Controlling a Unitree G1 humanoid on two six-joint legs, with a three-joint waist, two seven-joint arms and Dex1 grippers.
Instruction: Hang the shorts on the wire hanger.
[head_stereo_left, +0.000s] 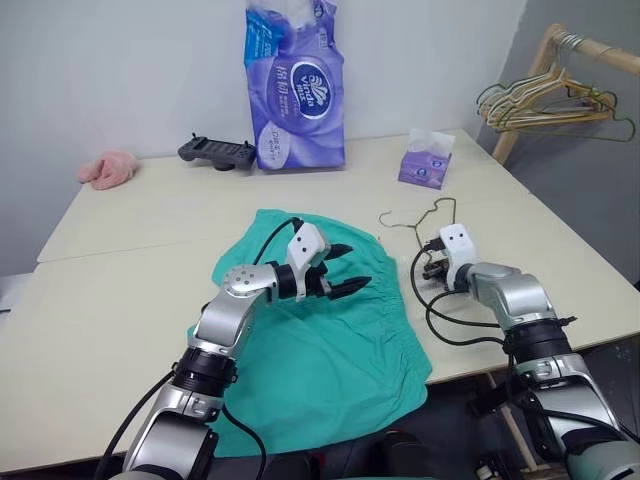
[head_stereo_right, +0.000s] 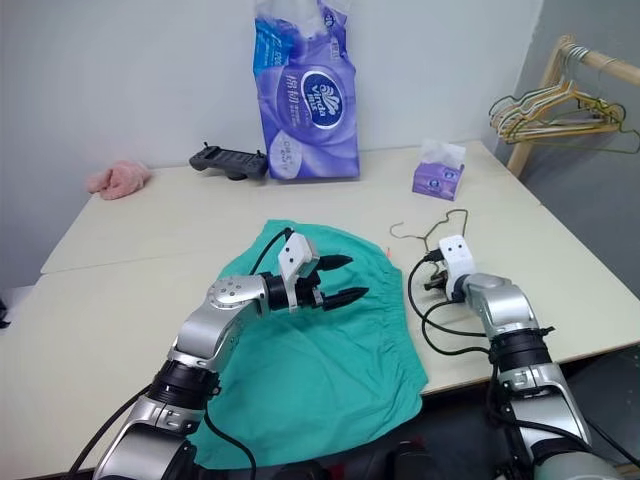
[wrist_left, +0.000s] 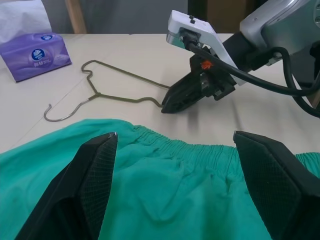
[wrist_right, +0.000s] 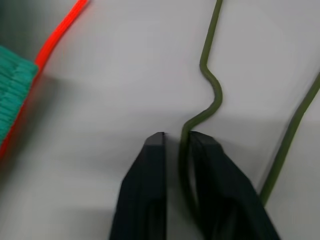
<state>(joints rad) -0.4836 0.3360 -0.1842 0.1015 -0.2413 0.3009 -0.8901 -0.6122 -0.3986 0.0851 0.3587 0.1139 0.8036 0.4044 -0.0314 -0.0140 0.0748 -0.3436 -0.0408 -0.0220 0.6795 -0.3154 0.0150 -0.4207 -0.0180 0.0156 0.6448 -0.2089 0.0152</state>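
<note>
Starting at your fingers: your right gripper (wrist_right: 176, 142) is closing on the wire hanger (wrist_left: 120, 87), both black fingers still slightly apart around the wire at one end of it, tips down at the table (head_stereo_left: 120, 260). Your left gripper (head_stereo_left: 345, 268) is hanging over the shorts (head_stereo_left: 330, 350) with its two fingers (wrist_left: 85, 185) spread wide, holding nothing and not touching the cloth as far as I can tell.

Counting things: one pair of shorts, one loose hanger on the table, two grippers, one small tissue box (head_stereo_left: 425, 165), one big purple pack of tissue paper (head_stereo_left: 295, 85), one black controller (head_stereo_left: 216, 152), one pink fuzzy cloth (head_stereo_left: 108, 168), and a bunch of hangers (head_stereo_left: 545, 100) on the wooden rack (head_stereo_left: 560, 45) at the right; I can't count those exactly.

The shorts are teal-green, lying flat and a bit wrinkled on the near middle of the table, gathered elastic waistband toward the right side, lower edge hanging over the near edge. There's a thin orange-red strip (wrist_right: 55, 37) by the waistband.

The hanger is thin, dark olive wire, triangular with a small hook, lying flat just beside the waistband on the right, hook pointing to the left.
</note>
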